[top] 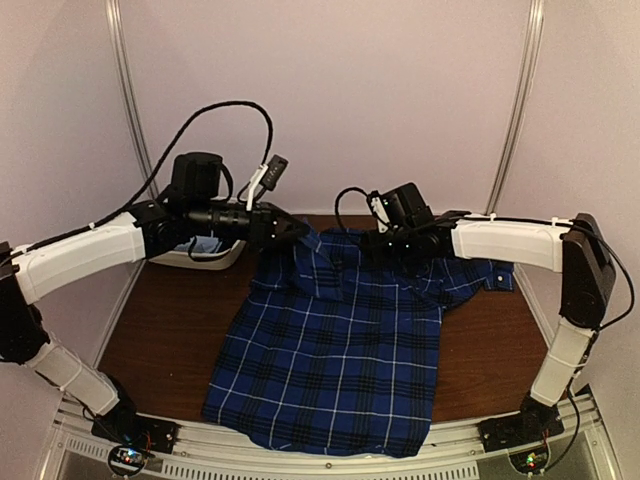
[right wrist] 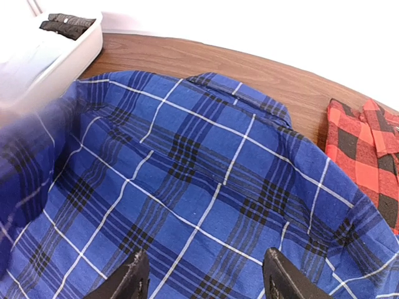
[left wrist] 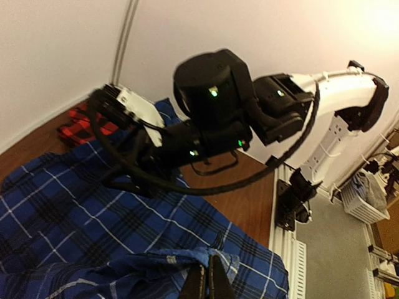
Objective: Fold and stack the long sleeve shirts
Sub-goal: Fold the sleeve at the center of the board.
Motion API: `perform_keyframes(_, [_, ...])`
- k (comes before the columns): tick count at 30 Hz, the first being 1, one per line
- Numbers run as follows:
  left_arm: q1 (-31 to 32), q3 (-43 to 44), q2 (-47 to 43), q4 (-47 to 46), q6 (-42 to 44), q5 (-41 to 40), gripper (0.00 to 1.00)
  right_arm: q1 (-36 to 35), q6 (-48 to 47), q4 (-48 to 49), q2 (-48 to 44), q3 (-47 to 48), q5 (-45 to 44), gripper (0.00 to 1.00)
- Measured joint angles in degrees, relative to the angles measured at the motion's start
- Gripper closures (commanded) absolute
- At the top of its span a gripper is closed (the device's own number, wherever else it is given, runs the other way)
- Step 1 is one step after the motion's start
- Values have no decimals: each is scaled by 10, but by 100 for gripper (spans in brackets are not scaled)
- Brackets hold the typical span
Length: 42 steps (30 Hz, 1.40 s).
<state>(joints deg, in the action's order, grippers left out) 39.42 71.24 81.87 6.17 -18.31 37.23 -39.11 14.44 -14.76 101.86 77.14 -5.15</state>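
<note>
The dark blue plaid shirt (top: 335, 345) lies spread on the brown table, its hem at the near edge. My left gripper (top: 296, 231) is shut on the end of its left sleeve; in the left wrist view the closed jaws (left wrist: 207, 277) pinch blue cloth (left wrist: 124, 218). My right gripper (top: 376, 241) hovers open just above the shirt's upper part, near the collar. In the right wrist view its fingers (right wrist: 129, 281) stand wide apart over the plaid (right wrist: 199, 187), holding nothing. The red-and-black check shirt (right wrist: 365, 149) lies at the far right and also shows in the left wrist view (left wrist: 80, 128).
A white bin (top: 195, 258) stands at the back left with light blue cloth inside; the right wrist view shows its wall (right wrist: 59, 56) and a black garment (right wrist: 67, 23). Walls enclose the back and sides. The right arm (left wrist: 215, 106) is close to my left gripper.
</note>
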Motion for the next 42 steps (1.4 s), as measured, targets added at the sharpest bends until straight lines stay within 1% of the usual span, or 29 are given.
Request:
perform_keyframes(7, [65,-1,72,23,6,81,100,3,5,-6,-4,-9,-14,36])
perform_keyframes(13, [99,-1,112,52,20,128,100,3,5,-11,-4,-9,-14,36])
perform_keyframes(21, [120,-3,121,90,46,175,100,3,5,-14,-3,-6,-14,36])
perform_keyframes(35, [144,-16,125,134,77,212,100,3,6,-16,21,4,-9,36])
perform_keyframes(36, [144,-16,125,137,79,215,98,3,6,-16,21,4,-9,36])
perform_keyframes(37, [144,-16,126,139,80,216,88,3,6,-16,22,5,-9,36])
perform_keyframes(39, [144,-16,126,144,85,217,72,3,6,-16,23,5,-9,36])
perform_keyframes(40, [144,-16,126,147,87,216,60,3,6,-16,24,5,-9,36])
perform_keyframes(41, [144,-16,126,151,87,214,55,3,6,-16,24,5,-8,36])
perform_keyframes(42, [144,-16,126,151,92,209,52,3,6,-17,25,5,-7,35])
